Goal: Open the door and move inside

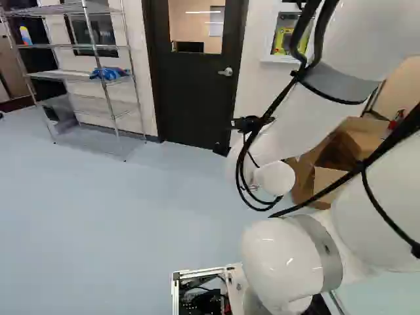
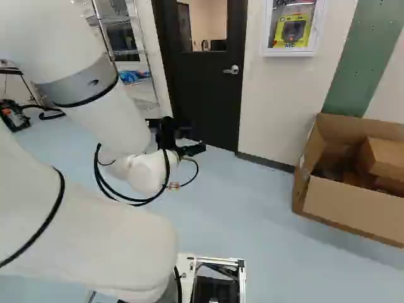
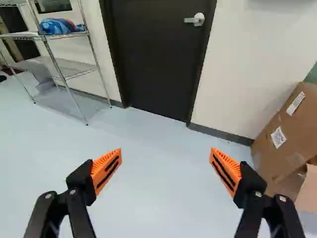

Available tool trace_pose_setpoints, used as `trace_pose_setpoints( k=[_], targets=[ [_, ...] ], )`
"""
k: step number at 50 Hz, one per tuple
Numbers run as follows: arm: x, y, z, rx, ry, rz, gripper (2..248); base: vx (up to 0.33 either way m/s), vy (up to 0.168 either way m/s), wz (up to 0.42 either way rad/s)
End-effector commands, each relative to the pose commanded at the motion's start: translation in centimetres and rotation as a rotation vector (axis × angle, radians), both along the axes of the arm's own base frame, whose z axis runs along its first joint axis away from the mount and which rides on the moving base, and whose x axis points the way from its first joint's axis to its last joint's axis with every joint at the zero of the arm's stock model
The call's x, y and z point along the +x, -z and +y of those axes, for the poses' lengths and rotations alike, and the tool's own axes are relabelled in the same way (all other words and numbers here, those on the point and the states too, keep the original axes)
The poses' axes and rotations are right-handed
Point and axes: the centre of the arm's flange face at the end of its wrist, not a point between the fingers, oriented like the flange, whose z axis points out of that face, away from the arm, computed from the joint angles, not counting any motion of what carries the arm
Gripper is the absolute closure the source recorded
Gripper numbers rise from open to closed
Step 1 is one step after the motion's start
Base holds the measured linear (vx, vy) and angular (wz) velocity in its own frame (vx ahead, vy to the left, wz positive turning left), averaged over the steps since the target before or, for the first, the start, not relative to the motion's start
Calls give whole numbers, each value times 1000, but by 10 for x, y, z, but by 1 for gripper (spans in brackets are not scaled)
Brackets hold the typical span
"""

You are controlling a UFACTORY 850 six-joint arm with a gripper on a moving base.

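The pincer [image 3: 166, 153] stands wide; centre it on the lever handle [image 1: 226, 71], upper middle of the left base view, before closing.

This place seems to be a lab or workroom. It has wire shelving [image 1: 85, 104], a dark door [image 1: 190, 98] with a window [image 1: 196, 29], a white wall cabinet [image 2: 290, 53], and a cardboard box [image 2: 350, 205] on the smooth floor [image 1: 131, 216].

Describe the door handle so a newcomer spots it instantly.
Find the dark door with the window in its upper half. Below that window, near the edge toward the wall-mounted cabinet, sits the lever handle. It's the silvery metal piece standing out against the door's dark face.
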Motion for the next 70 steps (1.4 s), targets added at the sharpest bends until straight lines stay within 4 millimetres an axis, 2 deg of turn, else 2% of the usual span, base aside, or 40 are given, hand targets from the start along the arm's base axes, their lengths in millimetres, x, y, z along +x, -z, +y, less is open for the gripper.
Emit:
trace_pose_setpoints(
  k=[16,70],
  targets=[
    [0,0,0,0,0,0,3,132,18,-7],
    [0,0,0,0,0,0,3,218,44,-20]
  ],
)
